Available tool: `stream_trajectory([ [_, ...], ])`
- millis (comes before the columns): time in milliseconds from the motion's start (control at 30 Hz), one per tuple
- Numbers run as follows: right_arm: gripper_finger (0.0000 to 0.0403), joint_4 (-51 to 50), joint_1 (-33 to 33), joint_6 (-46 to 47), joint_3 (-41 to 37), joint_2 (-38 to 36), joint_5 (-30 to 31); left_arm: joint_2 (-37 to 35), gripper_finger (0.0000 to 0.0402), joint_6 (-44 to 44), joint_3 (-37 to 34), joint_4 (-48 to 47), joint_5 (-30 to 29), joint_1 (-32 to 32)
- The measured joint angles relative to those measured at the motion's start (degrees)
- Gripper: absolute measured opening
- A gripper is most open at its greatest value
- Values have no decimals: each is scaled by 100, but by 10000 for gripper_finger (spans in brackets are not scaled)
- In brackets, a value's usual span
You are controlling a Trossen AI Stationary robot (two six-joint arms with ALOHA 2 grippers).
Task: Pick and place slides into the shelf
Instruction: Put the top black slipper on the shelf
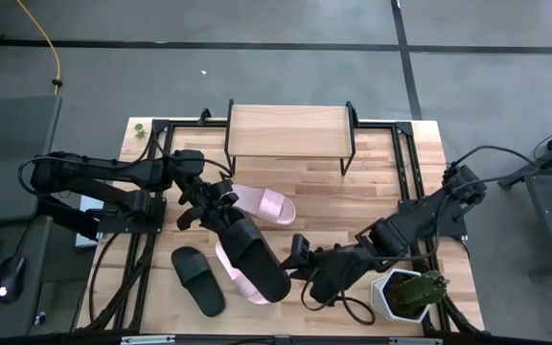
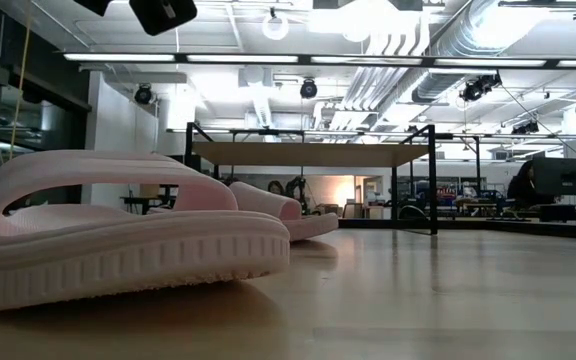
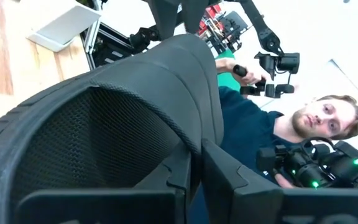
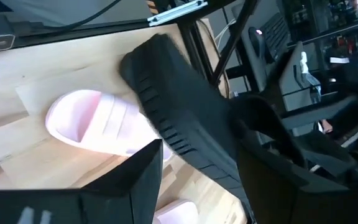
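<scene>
A matte black slide sandal (image 1: 197, 279) lies on the wooden counter (image 1: 381, 182); beside it, the left gripper (image 1: 228, 213) clamps a second black slide (image 1: 257, 259) aloft above a pale pink slide (image 1: 241, 276), while the right gripper (image 1: 300, 257), released, flanks its heel, likely a handover toward the empty light wooden shelf (image 1: 288, 131).

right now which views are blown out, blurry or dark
Low view: ceiling lights glare, shelf backlit and dark. Left wrist view: background washed white, held black slide close and soft in the left gripper. Right wrist view: scene beyond the gripper fingers blurred. High view: even light.
</scene>
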Motion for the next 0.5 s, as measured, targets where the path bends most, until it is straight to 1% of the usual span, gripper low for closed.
stream_trajectory([
  [233, 195, 1, -2, 50, 0, 172, 35, 0, 5, 28, 2, -5, -8, 0],
  [500, 195, 71, -2, 142, 0, 173, 12, 0, 20, 50, 2, 0, -81, 0],
])
